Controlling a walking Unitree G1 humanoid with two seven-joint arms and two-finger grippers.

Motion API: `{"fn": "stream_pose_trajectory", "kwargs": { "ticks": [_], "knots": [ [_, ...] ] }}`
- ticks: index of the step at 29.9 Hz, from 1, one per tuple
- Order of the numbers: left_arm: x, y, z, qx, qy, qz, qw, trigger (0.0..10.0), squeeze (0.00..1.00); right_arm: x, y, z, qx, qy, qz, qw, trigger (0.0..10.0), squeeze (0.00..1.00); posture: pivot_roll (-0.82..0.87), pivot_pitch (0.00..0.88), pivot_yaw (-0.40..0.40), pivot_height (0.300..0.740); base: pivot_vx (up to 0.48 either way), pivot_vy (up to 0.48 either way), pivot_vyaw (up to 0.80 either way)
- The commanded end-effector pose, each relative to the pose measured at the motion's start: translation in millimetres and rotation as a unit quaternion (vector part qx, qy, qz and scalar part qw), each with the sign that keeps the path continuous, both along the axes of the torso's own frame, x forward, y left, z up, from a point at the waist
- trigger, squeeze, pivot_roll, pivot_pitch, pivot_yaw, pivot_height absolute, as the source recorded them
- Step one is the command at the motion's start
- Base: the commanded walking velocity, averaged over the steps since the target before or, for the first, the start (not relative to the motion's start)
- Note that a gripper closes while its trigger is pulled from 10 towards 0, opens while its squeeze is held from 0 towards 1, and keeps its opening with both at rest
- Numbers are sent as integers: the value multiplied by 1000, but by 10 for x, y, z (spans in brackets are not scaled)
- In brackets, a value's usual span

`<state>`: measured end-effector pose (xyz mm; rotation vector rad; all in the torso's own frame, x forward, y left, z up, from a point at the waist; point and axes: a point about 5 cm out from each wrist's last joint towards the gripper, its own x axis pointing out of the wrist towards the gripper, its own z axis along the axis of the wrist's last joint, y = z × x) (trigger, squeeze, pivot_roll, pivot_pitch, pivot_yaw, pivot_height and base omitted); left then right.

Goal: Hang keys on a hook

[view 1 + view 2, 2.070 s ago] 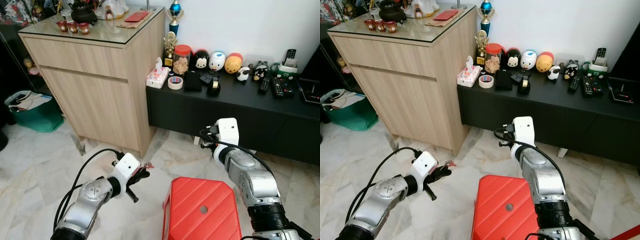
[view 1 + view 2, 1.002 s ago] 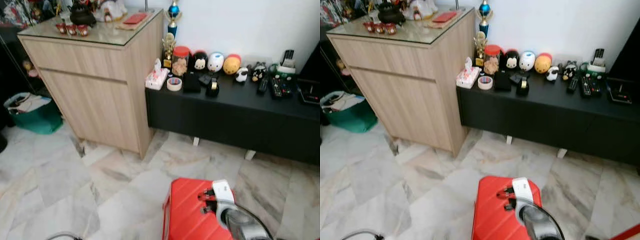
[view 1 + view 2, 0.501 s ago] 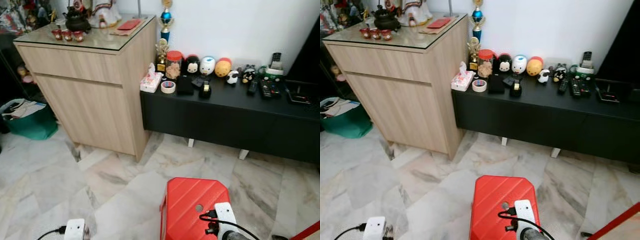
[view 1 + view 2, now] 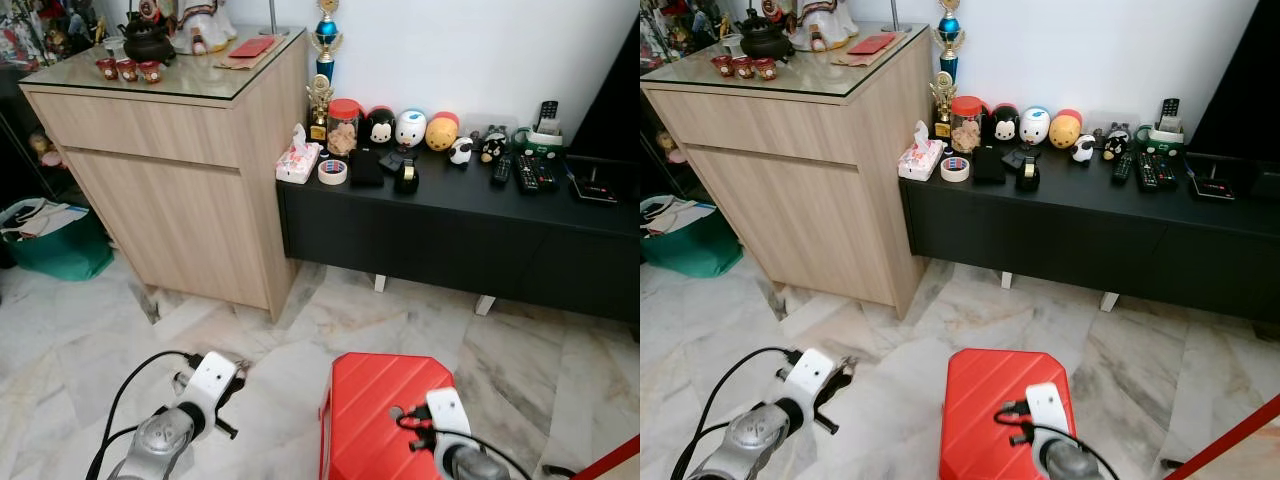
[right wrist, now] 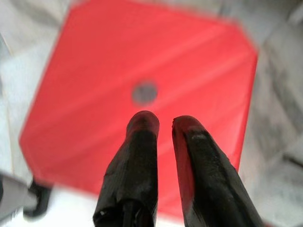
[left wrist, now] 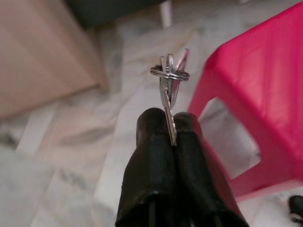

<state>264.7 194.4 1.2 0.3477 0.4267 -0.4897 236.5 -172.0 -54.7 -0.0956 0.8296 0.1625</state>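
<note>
Pinching one blade of the keys (image 6: 169, 87), the left end effector (image 6: 169, 137) is clamped; light, rigid, slippery metal, ring left free. Right end effector (image 5: 163, 124) hangs slightly parted, empty, above the red stool (image 4: 375, 415).

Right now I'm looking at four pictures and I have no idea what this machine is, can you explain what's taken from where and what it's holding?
It is a walking house robot with two silver arms. Two pictures come from cameras on its head, looking down at a marble floor, a red stool, a wooden cabinet and a low black sideboard crowded with small toys and remotes. The other two come from cameras on each wrist. The left claw is shut on a bunch of keys on a ring. The right claw hangs over the stool, its fingers slightly apart and holding nothing.
</note>
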Motion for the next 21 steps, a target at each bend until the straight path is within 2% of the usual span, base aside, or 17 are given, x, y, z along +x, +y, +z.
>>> {"fn": "stream_pose_trajectory", "kwargs": {
  "ticks": [1, 3, 4, 7, 10, 13, 17, 19, 21],
  "knots": [
    [43, -75, 70, 20, -6, -57, 998, 10000, 0, 100, 69, 85, 24, -29, 36, 999, 10000, 0, -15, 0, 17, 716, 0, 0, 0],
    [62, -123, 113, 29, -9, -89, 996, 10000, 0, 193, 137, 175, 48, -52, 76, 995, 10000, 0, -16, 0, 19, 716, 0, 0, 0],
    [62, -123, 113, 29, -9, -89, 996, 10000, 0, 193, 137, 175, 48, -52, 76, 995, 10000, 0, -16, 0, 19, 716, 0, 0, 0],
    [108, -195, 204, 11, -15, -117, 993, 10000, 0, 320, 203, 307, 73, -77, 128, 986, 10000, 0, -19, 0, 19, 716, 0, 0, 0],
    [114, -281, 262, 0, -5, -157, 988, 10000, 0, 443, 275, 454, 112, -99, 165, 975, 10000, 0, -18, 0, 16, 716, 0, 0, 0],
    [108, -362, 288, 9, 6, -194, 981, 10000, 0, 544, 350, 624, 149, -118, 225, 956, 10000, 0, -19, 0, 14, 716, 0, 0, 0],
    [110, -410, 310, 12, 17, -215, 976, 10000, 0, 589, 398, 748, 186, -126, 262, 939, 10000, 0, -17, 0, 12, 716, 0, 0, 0],
    [103, -448, 326, 13, 26, -233, 972, 10000, 0, 557, 420, 768, 201, -111, 296, 927, 10000, 0, -17, 0, 12, 716, 0, 0, 0],
    [102, -465, 335, 18, 27, -244, 969, 10000, 0, 532, 421, 760, 202, -103, 310, 923, 10000, 0, -13, 0, 12, 716, 0, 0, 0]
  ]
}}
